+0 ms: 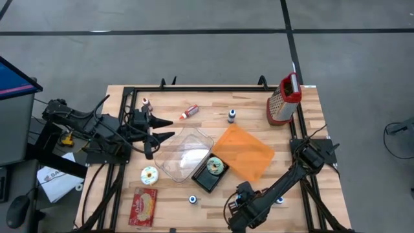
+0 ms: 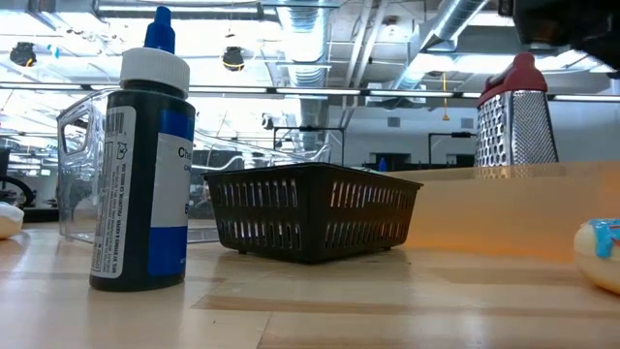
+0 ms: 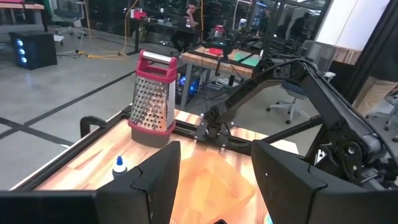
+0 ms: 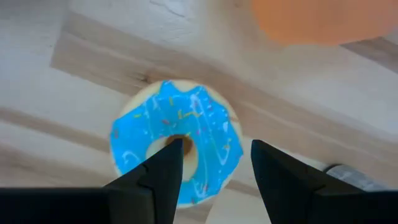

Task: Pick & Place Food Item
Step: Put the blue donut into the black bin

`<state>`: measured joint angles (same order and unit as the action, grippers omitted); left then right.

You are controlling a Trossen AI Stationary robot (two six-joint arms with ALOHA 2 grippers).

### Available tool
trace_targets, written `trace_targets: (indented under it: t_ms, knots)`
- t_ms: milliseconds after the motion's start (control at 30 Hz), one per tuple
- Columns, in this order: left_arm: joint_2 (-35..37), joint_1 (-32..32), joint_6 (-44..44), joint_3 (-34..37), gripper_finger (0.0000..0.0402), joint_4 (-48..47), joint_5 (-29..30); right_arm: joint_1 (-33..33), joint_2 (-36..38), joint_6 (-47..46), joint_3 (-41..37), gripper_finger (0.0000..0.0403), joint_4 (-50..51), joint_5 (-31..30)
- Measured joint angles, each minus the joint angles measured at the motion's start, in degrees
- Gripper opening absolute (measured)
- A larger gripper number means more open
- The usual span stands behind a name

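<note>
A blue-iced doughnut (image 4: 205, 124) with sprinkles lies flat on the wooden table; the low view shows its edge (image 2: 601, 254) at the right. My right gripper (image 4: 217, 149) points down over it, open, with one fingertip above the hole and the other above the rim; I cannot tell whether it touches. In the high view that gripper (image 1: 240, 193) hides the doughnut. My left gripper (image 1: 165, 129) waits open at the table's left, pointing level toward the right. A black basket (image 1: 208, 175) holds a green-iced doughnut (image 1: 215, 166).
A clear tub (image 1: 184, 152) and an orange bin (image 1: 244, 153) flank the basket. A grater (image 1: 283, 100) stands far right. Small bottles (image 1: 231, 116) (image 1: 192, 199) (image 1: 189, 112), a pale doughnut (image 1: 149, 175) and a red packet (image 1: 143, 207) are scattered about.
</note>
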<state>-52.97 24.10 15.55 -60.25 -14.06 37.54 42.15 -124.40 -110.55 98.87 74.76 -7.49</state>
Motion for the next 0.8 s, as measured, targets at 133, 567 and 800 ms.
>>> trace_targets:
  t_ms: [133, 567, 800]
  knots:
    - [0.0, 0.0, 0.1, 0.0, 0.0195, 0.1, -0.5, -0.1, 0.1, 0.9, -1.1, 0.0182, -0.3, 0.0]
    - [0.0, 0.0, 0.2, 0.0, 0.0195, 0.0, -0.7, 0.4, -0.4, 2.1, -1.7, 0.0182, -2.9, 0.1]
    - [0.0, 0.0, 0.2, 0.0, 0.0195, 0.0, -0.9, 0.3, -0.5, 2.7, -4.0, 0.0182, -4.6, 0.2]
